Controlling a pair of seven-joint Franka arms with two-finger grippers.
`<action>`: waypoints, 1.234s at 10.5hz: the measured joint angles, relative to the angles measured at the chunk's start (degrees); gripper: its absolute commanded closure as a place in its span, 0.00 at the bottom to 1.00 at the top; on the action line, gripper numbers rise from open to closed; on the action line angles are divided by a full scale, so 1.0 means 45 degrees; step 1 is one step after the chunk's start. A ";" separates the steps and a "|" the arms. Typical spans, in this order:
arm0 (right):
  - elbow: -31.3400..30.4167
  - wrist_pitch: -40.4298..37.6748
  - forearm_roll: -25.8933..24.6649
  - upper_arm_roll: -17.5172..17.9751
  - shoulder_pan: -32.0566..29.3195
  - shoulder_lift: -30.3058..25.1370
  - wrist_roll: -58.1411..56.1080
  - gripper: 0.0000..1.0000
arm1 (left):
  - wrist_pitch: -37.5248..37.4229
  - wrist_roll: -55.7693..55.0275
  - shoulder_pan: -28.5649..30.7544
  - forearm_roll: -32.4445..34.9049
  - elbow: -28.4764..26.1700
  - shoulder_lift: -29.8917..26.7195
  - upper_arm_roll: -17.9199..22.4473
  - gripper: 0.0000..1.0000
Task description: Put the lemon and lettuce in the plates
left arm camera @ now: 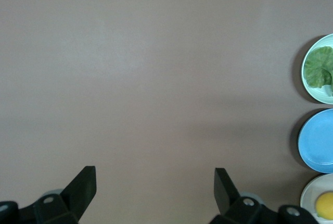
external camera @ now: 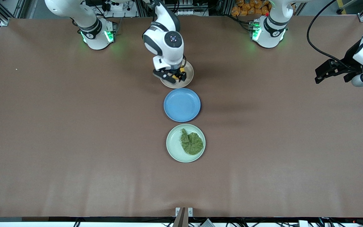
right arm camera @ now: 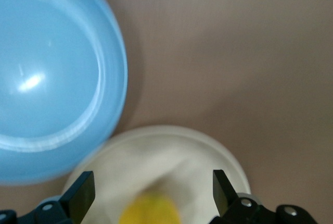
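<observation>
The lemon (right arm camera: 151, 211) lies in the beige-pink plate (external camera: 186, 82), the plate farthest from the front camera. My right gripper (external camera: 170, 75) hovers just over that plate, open, with the lemon below and between its fingers, not gripped. In the right wrist view the plate (right arm camera: 171, 148) fills the space under the right gripper (right arm camera: 152, 179). The lettuce (external camera: 191, 143) lies flat in the mint green plate (external camera: 174, 151), nearest the front camera. My left gripper (external camera: 321, 74) waits open and empty in the air over the left arm's end of the table; its wrist view (left arm camera: 155, 177) shows bare table below.
An empty blue plate (external camera: 182, 104) sits between the two other plates, in one line down the table's middle. The left wrist view shows all three at its edge: the lettuce (left arm camera: 318, 67), the blue plate (left arm camera: 317, 140) and the lemon (left arm camera: 325, 204).
</observation>
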 measured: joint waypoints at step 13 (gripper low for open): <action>0.0763 -0.0645 -0.0105 -0.1533 -0.6793 -0.0214 -1.2157 0.00 | 0.0193 0.0316 0.0015 0.0000 0.0122 0.0088 0.0056 0.00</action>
